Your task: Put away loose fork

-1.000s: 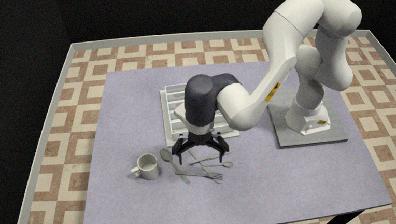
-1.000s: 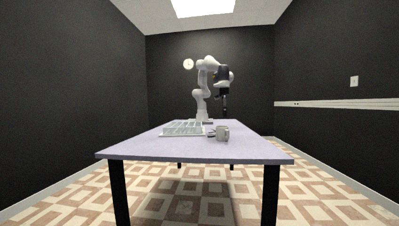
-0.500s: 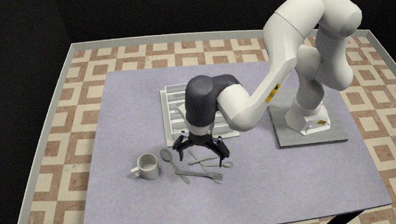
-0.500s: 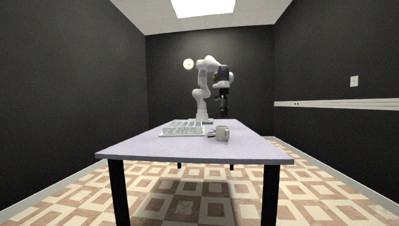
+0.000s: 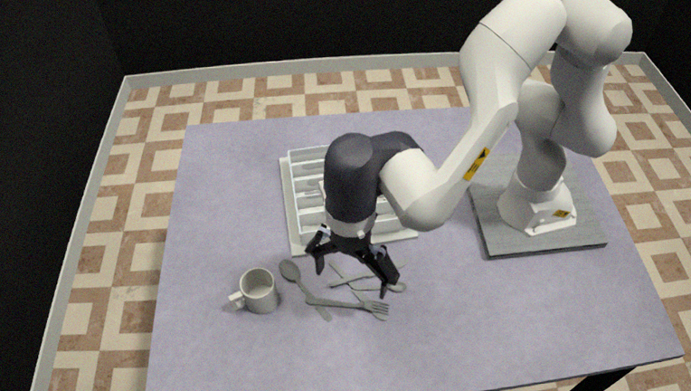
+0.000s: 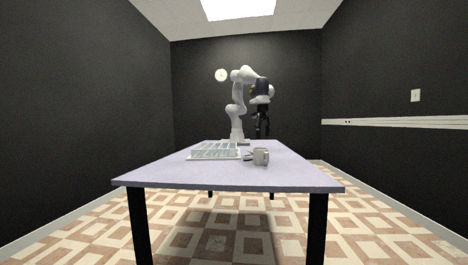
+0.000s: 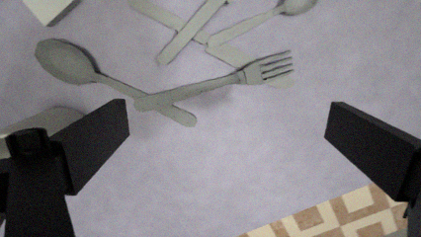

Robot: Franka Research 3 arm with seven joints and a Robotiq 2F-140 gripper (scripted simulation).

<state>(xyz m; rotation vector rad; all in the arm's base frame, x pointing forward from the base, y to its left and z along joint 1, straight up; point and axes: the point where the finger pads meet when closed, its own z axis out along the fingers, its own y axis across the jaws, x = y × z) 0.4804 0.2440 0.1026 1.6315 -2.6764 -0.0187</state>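
The loose fork (image 7: 212,86) lies flat on the purple mat, its handle end crossing the handle of a large spoon (image 7: 64,61), its tines away from the mug. It also shows in the top view (image 5: 345,303). My gripper (image 5: 352,279) hangs above the cutlery, fingers wide open and empty; in the wrist view (image 7: 232,148) the fork lies just beyond the line between the fingertips. The white cutlery tray stands behind the gripper, largely hidden by my arm. In the exterior view the tray (image 6: 214,150) lies flat on the table and the gripper (image 6: 262,126) is above the table.
A white mug (image 5: 258,291) stands left of the large spoon (image 5: 289,270). Two crossed knives (image 7: 198,30) and a small spoon (image 7: 296,5) lie between the fork and the tray. The robot base (image 5: 538,208) is at the right.
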